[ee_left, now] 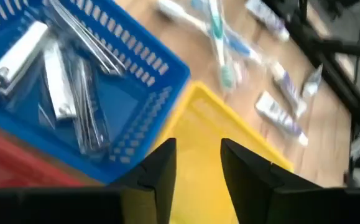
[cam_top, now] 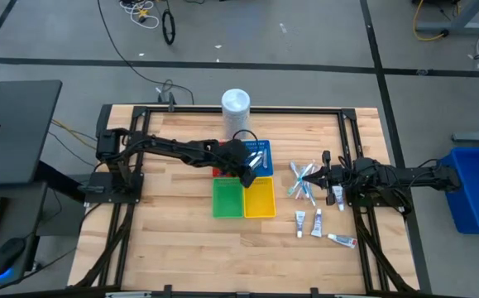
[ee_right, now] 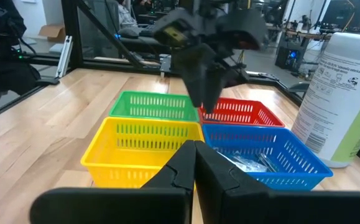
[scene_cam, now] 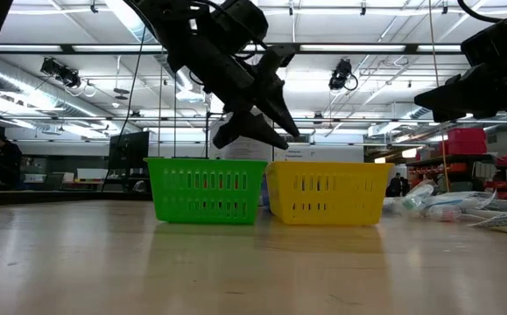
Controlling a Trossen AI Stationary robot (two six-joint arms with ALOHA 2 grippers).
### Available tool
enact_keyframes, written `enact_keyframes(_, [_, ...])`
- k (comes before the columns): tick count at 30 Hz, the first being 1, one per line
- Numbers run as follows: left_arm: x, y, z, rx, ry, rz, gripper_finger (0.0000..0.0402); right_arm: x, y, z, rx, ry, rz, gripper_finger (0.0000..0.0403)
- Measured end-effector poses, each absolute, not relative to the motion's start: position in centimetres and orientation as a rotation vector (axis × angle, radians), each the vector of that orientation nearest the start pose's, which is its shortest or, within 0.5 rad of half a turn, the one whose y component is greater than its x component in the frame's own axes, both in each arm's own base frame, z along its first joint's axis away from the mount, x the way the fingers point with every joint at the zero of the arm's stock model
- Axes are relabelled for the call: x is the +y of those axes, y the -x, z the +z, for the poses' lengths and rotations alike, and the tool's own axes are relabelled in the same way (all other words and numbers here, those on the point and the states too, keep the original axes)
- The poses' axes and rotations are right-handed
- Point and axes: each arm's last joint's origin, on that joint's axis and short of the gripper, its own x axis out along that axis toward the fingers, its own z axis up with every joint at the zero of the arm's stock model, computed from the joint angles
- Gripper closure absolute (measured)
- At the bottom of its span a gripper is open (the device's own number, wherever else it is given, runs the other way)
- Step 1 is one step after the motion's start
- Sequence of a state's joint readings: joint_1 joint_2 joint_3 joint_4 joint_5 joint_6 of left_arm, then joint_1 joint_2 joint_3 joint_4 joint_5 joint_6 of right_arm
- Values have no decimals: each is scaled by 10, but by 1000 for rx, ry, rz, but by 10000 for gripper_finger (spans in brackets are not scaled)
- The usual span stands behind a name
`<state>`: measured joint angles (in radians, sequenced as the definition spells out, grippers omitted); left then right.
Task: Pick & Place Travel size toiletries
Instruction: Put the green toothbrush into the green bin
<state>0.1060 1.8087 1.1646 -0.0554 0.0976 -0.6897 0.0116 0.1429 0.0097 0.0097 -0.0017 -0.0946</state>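
My left gripper (cam_top: 247,175) hangs open and empty over the square trays, its fingers (ee_left: 165,163) above the yellow tray (ee_left: 207,118). Nail clippers and tweezers in clear packets lie in the blue tray (ee_left: 155,62). Pale-blue and white toothbrushes (cam_top: 301,178) lie crossed on the wood to the right of the trays. Small white tubes (cam_top: 316,219) lie flat nearer the table's near edge. My right gripper (cam_top: 328,175) is shut and holds nothing, just right of the toothbrushes; its wrist view looks toward the trays (ee_right: 195,155).
Green tray (cam_top: 227,199) and yellow tray (cam_top: 261,199) sit side by side, with the blue tray (cam_top: 258,155) and a mostly hidden red tray (cam_top: 217,171) behind them. A tall white tub (cam_top: 236,103) stands at the far edge. Bare wood lies left of the trays.
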Motion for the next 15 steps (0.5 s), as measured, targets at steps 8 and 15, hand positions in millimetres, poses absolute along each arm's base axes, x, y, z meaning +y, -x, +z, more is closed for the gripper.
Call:
enact_keyframes(8, [11,-378,217,681,525,166,311,1,-105,156,122,95,19,389])
enact_keyframes(15, [3,-367,231,702,383,134,335,1,-105,156,122,95,20,389])
